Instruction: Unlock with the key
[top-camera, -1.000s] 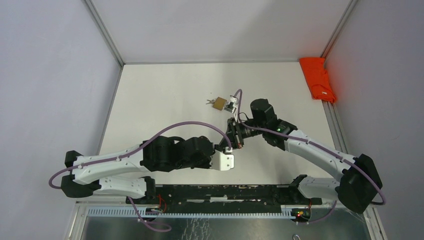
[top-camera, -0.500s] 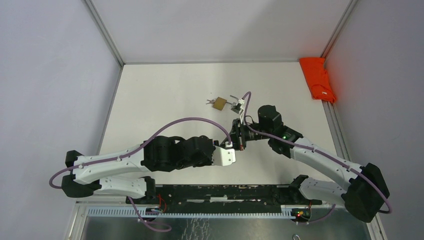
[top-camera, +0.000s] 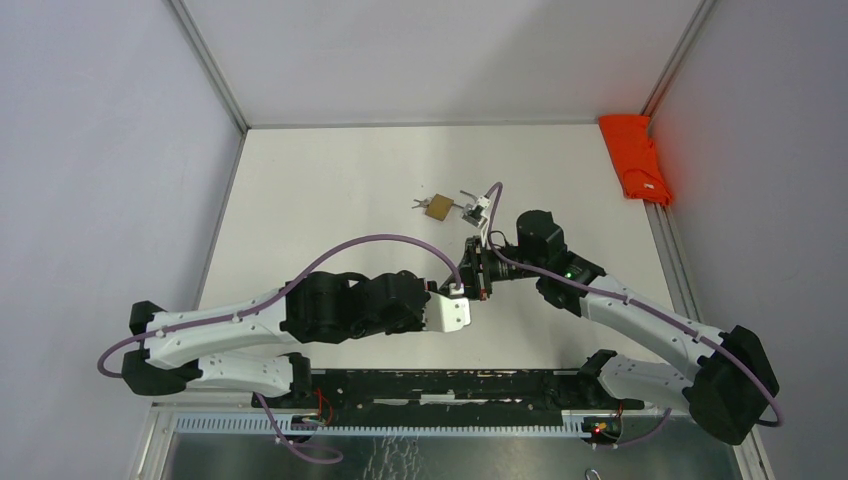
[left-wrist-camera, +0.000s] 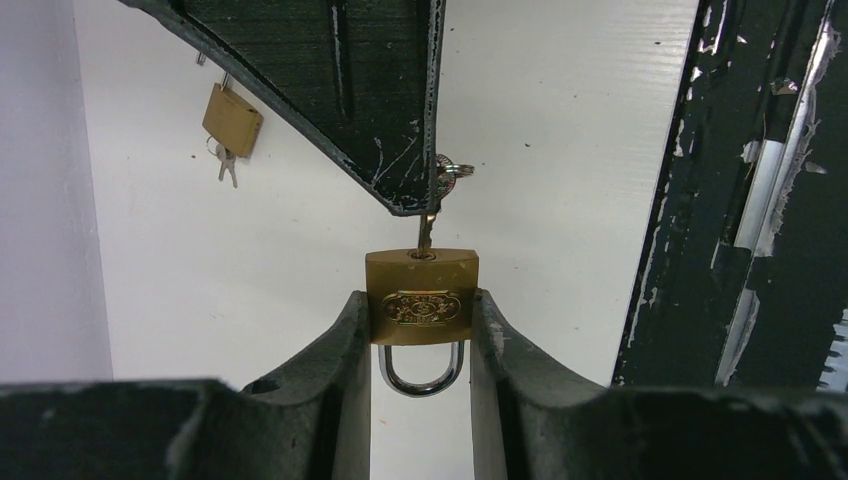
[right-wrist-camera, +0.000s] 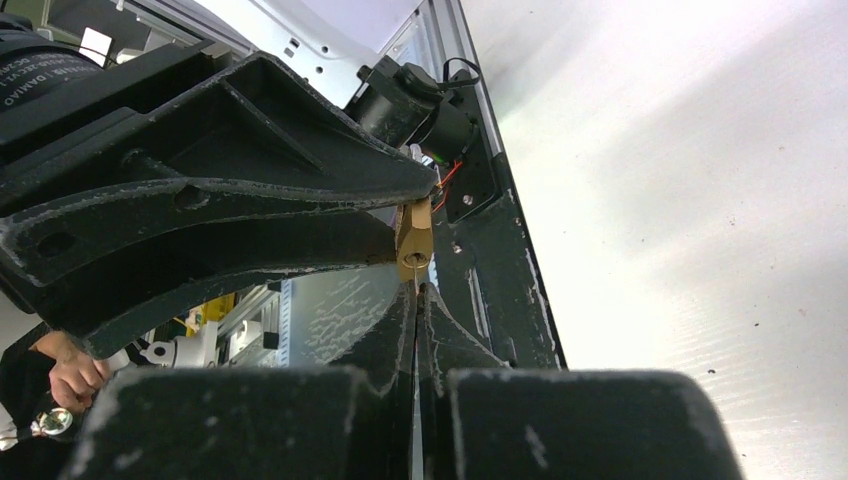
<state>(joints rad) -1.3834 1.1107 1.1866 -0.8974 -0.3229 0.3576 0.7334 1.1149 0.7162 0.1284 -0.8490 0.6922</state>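
Left wrist: right claw pinches key in padlock.

Right tool shifted slightly rightward, its arm swung away from loose padlock

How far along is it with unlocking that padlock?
Done: the left gripper holds the padlock, and the key, pinched in the right gripper, sits in its keyhole. In hand: presumably the turn. Left: the shackle looks closed, so it must pop open.
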